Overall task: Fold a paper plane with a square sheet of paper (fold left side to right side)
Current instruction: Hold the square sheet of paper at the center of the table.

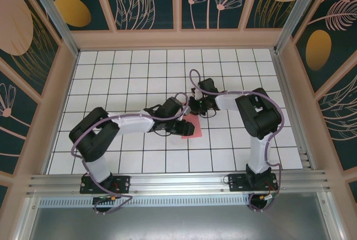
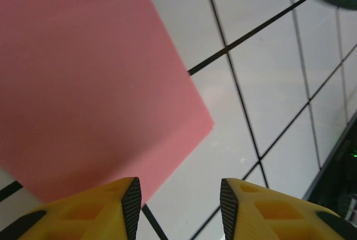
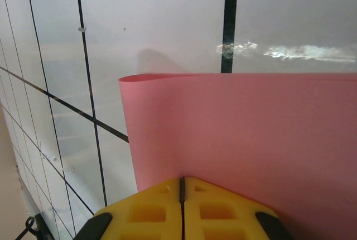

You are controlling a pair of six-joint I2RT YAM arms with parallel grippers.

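The table (image 1: 139, 78) is a flat, glossy white surface ruled into square tiles by thin black lines, boxed in by pale wooden rails. Both arms, in white shells with black joints, reach to its middle. There lies the square sheet of paper (image 1: 192, 127), thin, matte and pink-red, with crisp straight edges and one sharp corner pointing at the bare tiles in the left wrist view (image 2: 83, 84). In the right wrist view the sheet (image 3: 251, 128) is bent over into a soft, rounded roll rather than a crease. The right gripper (image 3: 181, 187) is pinched tight on the paper's edge, its yellow moulded fingers meeting at a thin seam. The left gripper (image 2: 178, 195) stands released just above the sheet's near edge, and its ribbed black pads (image 2: 132, 204) grasp nothing.
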